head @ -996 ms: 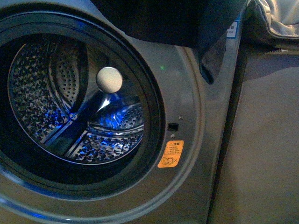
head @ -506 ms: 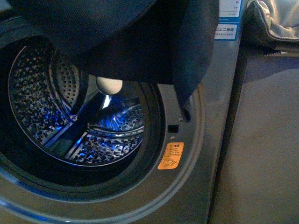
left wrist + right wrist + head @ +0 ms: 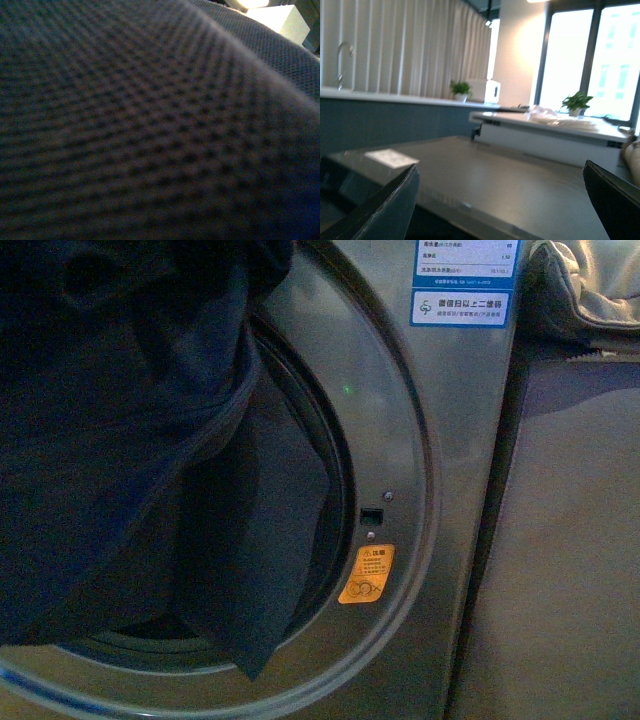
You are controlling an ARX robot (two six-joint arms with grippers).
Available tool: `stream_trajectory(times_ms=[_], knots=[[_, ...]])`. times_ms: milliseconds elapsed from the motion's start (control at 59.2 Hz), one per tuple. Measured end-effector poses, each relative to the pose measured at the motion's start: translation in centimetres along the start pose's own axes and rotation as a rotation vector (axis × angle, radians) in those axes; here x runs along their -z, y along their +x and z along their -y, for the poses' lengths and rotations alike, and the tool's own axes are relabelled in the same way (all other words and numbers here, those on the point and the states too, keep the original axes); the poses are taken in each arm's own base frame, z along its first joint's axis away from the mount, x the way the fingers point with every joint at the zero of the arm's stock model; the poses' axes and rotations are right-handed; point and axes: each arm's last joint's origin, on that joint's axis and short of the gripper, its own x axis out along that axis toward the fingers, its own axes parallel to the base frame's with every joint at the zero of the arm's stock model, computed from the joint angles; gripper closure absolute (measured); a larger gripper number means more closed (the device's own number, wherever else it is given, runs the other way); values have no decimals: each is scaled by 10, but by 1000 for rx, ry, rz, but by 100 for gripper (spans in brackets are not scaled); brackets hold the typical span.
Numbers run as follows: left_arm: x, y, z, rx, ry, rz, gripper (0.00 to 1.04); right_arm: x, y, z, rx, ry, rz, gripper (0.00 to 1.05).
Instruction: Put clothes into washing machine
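A beige padded bundle (image 3: 600,280) lies atop the grey-brown panel (image 3: 570,540) beside the washing machine (image 3: 450,440).

The dark navy-blue soft fabric garment (image 3: 130,440) hangs before the round black-rimmed porthole (image 3: 338,500) of the large grey metallic washing machine (image 3: 440,490), 1 corner over the lower rim. The small orange warning sticker (image 3: 366,573) sits just right of the porthole, below the blue-white rectangular label (image 3: 460,308). Right of the machine stands a flat grey-brown panel (image 3: 570,540), with the beige padded fabric bundle (image 3: 595,280) above it.

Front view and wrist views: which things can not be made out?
Front view: dark navy-blue fabric garment covers the porthole of the grey metallic washing machine; drum hidden.
Left wrist view: the garment's blurred weave fills the frame; left fingers hidden.
Front view: blue-white label cut off by the top edge, print too small.
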Motion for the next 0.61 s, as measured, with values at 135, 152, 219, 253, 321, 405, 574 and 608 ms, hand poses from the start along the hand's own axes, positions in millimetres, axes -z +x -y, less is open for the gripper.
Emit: stream_trajectory(times_ms=[135,152,219,253,321,405,574,608], knots=[[5,-12,-21,-41,12,-12,98,20,-41,14,115,-23,-5,7],[6,-14,-24,-48,12,-12,98,25,-48,16,131,-24,-19,7],[10,-20,-35,-72,19,-20,98,53,-72,29,202,0,-100,7],[14,-22,-40,-85,21,-26,98,71,-83,35,241,24,-141,7],[25,-26,-50,-108,23,-50,98,115,-103,44,344,73,-237,7],[40,-30,-59,-126,23,-89,98,167,-126,47,423,122,-360,7],[64,-35,-70,-147,32,-145,98,212,-165,45,435,34,-559,27],[69,-35,-71,-152,37,-152,98,214,-174,46,431,23,-564,32]])
